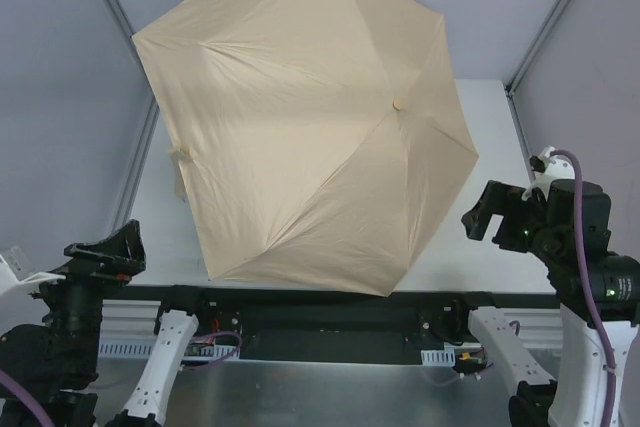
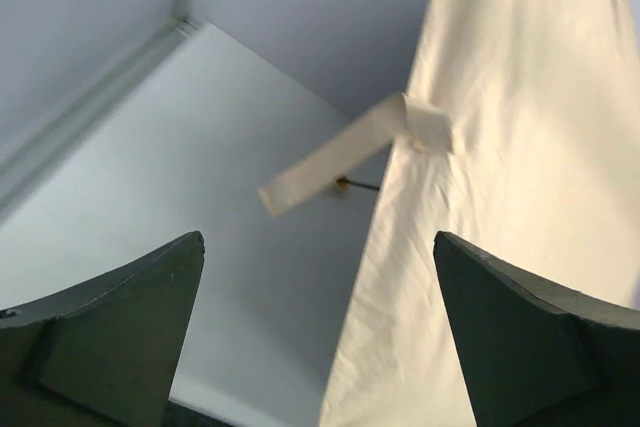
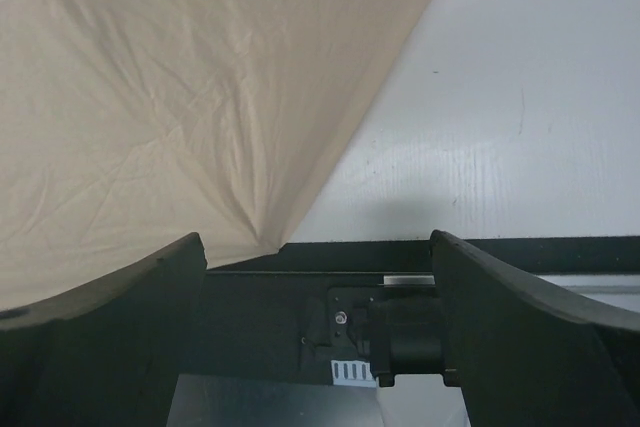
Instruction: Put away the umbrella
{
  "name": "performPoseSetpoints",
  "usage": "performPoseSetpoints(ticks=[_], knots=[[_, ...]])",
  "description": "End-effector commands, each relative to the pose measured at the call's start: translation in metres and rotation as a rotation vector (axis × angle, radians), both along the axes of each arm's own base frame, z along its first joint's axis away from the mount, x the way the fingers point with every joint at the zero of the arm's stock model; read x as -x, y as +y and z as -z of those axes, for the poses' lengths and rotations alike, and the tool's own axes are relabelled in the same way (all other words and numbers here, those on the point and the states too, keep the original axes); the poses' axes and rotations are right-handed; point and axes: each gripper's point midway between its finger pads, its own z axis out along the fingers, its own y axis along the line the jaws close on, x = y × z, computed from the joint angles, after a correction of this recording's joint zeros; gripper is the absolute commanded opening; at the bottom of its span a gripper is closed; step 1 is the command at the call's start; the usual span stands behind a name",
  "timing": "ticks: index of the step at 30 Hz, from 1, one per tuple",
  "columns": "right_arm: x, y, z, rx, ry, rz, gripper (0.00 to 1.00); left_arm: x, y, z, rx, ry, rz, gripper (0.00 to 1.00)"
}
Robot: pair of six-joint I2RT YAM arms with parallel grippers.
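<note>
Across the middle of the table (image 1: 495, 137) the umbrella (image 1: 300, 117) stood fully open, beige cloth upward and its cap (image 1: 397, 104) toward the top camera. The shaft was hidden below, so I could not tell its lean. It lay at 2 o'clock from my left claw (image 1: 105, 247) and at 10 o'clock from my right claw (image 1: 492, 212). Both claws were wide and held nothing. The right one seemed nearer to the cloth edge, while the strap (image 2: 340, 152) hung on the left side. Bare table showed mostly at 3 o'clock.
</note>
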Motion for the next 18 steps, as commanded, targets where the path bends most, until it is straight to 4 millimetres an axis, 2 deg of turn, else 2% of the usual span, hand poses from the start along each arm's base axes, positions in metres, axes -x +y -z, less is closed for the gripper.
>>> performPoseSetpoints(ticks=[1,5,8,11,14,15,18], knots=[[0.028,0.034,0.002,-0.052,0.099,-0.265,0.96,-0.003,-0.031,0.014,0.164,0.019,0.221,0.94],[0.038,0.083,-0.020,-0.214,0.045,-0.554,0.96,-0.018,-0.056,0.040,0.188,0.124,0.387,0.95],[0.053,0.109,-0.035,-0.331,0.042,-0.709,0.96,-0.028,-0.098,0.053,0.201,0.206,0.601,0.96],[0.059,0.116,-0.044,-0.371,0.021,-0.751,0.96,-0.037,-0.131,0.063,0.260,0.253,0.750,0.97],[0.059,0.122,-0.039,-0.413,0.051,-0.764,0.96,-0.044,-0.151,0.063,0.314,0.222,0.849,0.96],[0.054,0.123,-0.038,-0.418,0.045,-0.747,0.96,-0.044,-0.157,0.055,0.328,0.181,0.884,0.95],[0.035,0.123,-0.030,-0.411,0.041,-0.691,0.96,-0.045,-0.165,0.063,0.358,0.208,0.922,0.90]])
